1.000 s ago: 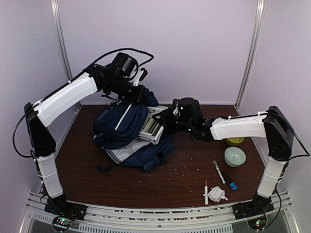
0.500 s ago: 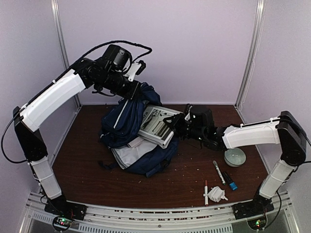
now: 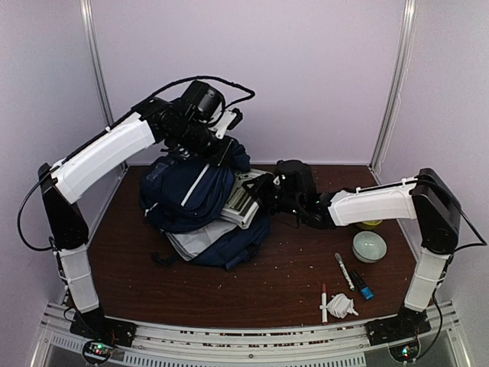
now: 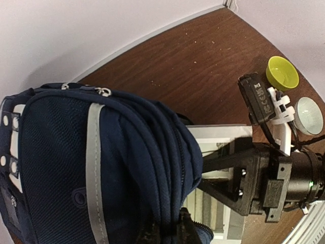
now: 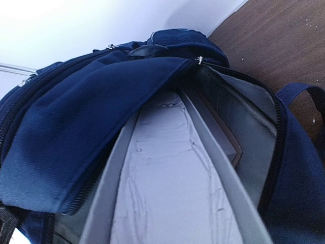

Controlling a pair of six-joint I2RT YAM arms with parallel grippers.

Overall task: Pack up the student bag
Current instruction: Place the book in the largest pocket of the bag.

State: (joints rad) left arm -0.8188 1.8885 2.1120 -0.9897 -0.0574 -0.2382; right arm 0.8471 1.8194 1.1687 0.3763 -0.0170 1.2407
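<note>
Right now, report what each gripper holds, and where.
Left gripper pinches the student bag by its top fabric edge. Right gripper meets the white book; grip cannot be told.

My backpack (image 3: 187, 195) is navy blue with a pale grey stripe (image 4: 94, 168) down its front (its lining (image 5: 167, 203) is light grey). The table (image 3: 283, 283) is dark reddish brown, the dish (image 4: 282, 72) bright yellow, the bowl (image 3: 369, 246) pale green.

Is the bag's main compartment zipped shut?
No, the right wrist view shows the bag gaping open around a white box.
</note>
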